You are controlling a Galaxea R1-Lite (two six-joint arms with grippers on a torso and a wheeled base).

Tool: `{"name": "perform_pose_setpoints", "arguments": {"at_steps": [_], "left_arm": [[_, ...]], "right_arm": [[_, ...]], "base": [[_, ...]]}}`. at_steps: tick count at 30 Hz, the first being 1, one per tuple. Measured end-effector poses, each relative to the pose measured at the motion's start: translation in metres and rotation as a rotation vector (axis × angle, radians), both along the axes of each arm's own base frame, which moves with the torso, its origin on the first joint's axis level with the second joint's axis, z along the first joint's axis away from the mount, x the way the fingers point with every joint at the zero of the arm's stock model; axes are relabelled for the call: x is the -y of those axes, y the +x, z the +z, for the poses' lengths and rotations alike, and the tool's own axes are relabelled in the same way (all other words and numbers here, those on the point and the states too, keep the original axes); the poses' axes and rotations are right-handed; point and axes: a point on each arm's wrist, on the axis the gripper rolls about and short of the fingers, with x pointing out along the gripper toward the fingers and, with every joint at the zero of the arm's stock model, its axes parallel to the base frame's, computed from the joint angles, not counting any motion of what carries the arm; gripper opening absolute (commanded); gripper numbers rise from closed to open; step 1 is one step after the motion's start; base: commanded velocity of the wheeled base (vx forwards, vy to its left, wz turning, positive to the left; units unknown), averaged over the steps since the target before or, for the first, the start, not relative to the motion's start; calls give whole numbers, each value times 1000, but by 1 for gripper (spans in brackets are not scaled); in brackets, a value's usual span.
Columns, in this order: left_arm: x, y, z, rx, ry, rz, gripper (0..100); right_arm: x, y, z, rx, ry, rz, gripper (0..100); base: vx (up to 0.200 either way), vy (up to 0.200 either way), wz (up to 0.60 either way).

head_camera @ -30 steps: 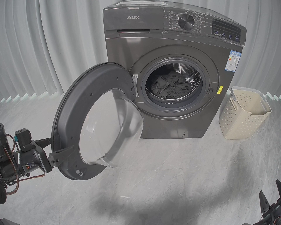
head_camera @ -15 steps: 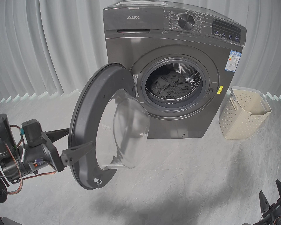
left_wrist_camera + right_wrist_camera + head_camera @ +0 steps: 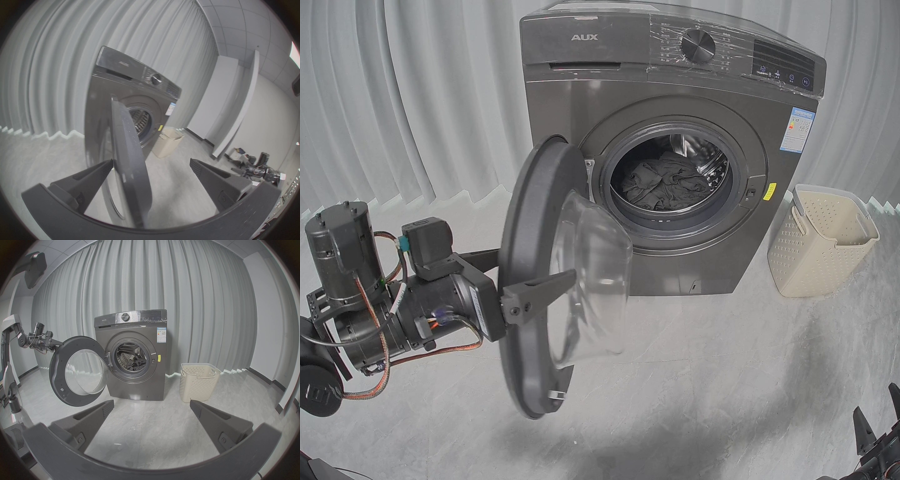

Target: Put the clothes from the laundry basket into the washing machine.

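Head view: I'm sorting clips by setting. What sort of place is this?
Probably a staged lab room, not a home laundry: the washing machine and laundry basket stand alone on bare floor before wall-to-wall curtains.

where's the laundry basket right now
In the head view the laundry basket stands on the floor at the right, just right of the washing machine, with the curtain behind it.

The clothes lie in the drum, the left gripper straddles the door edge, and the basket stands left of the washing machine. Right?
No. The head view shows the basket right of the washing machine; the rest holds.
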Motion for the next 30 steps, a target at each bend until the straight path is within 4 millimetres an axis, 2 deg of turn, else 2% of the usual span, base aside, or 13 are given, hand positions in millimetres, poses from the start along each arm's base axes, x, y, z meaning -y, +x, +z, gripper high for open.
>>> {"name": "perform_pose_setpoints", "arguments": {"at_steps": [6, 10, 21, 25, 30], "left_arm": [[9, 5, 3, 19, -28, -8, 100], [8, 7, 4, 40, -43, 68, 100], [-21, 8, 10, 71, -46, 242, 100], [-20, 16, 6, 57, -34, 255, 100], [-10, 33, 1, 39, -24, 247, 100]], "right_arm": [[0, 0, 0, 0, 0, 1, 100], [0, 0, 0, 0, 0, 0, 100], [0, 0, 0, 0, 0, 0, 100], [0, 0, 0, 0, 0, 0, 100], [0, 0, 0, 0, 0, 0, 100]], "base": [[0, 0, 0], [0, 0, 0], [0, 0, 0], [0, 0, 0], [0, 0, 0]]}}
